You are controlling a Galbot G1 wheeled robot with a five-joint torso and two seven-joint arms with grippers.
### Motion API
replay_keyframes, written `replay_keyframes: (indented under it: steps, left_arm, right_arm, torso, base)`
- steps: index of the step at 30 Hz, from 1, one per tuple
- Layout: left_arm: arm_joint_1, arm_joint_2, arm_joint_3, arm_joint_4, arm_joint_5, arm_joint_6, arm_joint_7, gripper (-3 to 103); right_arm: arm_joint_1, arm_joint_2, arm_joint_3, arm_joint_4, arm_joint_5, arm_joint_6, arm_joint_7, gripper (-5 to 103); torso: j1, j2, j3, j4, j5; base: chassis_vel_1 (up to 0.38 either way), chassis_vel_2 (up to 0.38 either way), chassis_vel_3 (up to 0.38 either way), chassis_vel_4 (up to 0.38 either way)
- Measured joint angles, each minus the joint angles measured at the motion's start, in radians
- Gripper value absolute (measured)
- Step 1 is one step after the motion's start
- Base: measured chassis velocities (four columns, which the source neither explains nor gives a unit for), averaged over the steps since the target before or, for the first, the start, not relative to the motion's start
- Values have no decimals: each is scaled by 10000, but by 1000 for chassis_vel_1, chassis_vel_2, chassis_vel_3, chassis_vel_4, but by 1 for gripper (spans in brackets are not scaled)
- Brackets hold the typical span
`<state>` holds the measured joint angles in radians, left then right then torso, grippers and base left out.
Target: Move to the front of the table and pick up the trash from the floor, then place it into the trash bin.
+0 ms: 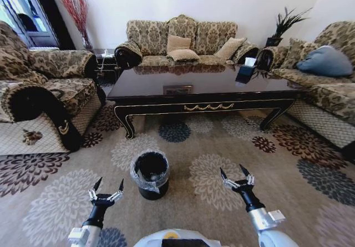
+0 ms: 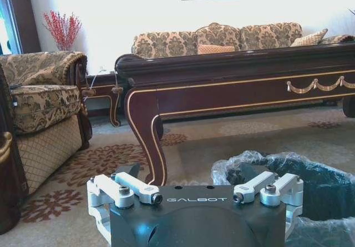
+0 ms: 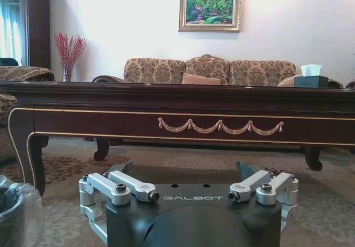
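The dark glossy table [image 1: 211,83] with its gold scroll ornament stands across the carpet ahead, in front of the sofa. The round black trash bin [image 1: 137,179] with a clear liner sits on the carpet between me and the table, slightly left of centre. My left gripper [image 1: 108,187] hangs open just left of the bin, nothing between its fingers. My right gripper [image 1: 236,175] is open to the bin's right, also holding nothing. The left wrist view has the bin's rim [image 2: 260,159] close by and a carved leg of the table [image 2: 145,125]. The trash is out of view.
Patterned armchair [image 1: 39,91] on the left, a long sofa [image 1: 183,41] behind the table, another sofa [image 1: 327,86] on the right. A black tissue box [image 1: 247,69] stands on the tabletop. Floral carpet [image 1: 233,147] lies open between bin and table.
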<state>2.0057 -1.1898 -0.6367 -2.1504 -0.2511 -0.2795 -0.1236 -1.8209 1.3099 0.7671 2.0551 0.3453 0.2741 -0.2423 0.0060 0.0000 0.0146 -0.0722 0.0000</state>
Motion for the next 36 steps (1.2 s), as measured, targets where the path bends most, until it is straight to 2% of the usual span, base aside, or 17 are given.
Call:
replay_keyframes:
  steps: [13,36]
  left_arm:
    - [-2,0,0,-1,-3,12,-5,100]
    - [-3,1,1,-4,-5,21,-14,100]
  right_arm:
    - [1,-3,-2,3,8,-8,6,100]
    - [1,-4,-2,6,9,-11,19,100]
  torso:
    - [0,0,0,0,1]
    - [-3,1,-3,0,-1]
  base:
    - [163,-165,-151,164]
    - [337,-339,-341,341]
